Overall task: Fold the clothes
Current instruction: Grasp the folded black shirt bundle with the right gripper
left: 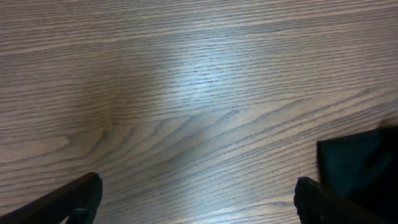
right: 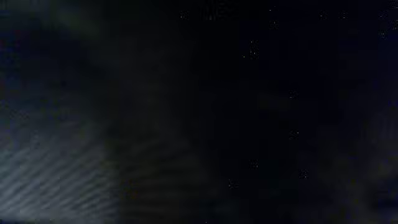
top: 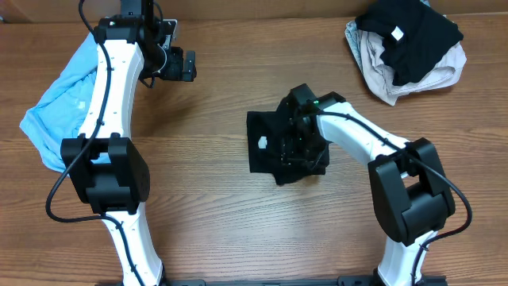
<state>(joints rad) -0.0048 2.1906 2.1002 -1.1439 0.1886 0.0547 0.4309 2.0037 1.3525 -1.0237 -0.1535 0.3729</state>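
Looking part-done: shirt (top: 262, 159) folded at tabletop (top: 238, 238) centre under right gripper (top: 294, 147), grip unreadable; left gripper (top: 187, 65) wide, empty; far-right-corner pile (top: 405, 44), blue garment (top: 59, 107) unfolded.

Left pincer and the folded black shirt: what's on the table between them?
Nothing, just bare wooden table between the left pincer and the black shirt, seen in the overhead view.

Overhead bright, even, sharp; soft shadows on table (top: 222, 71). Left wrist: pale glare patch mid-frame, wood grain slightly soft. Right wrist almost black, grainy, faint blurred streaks lower left.
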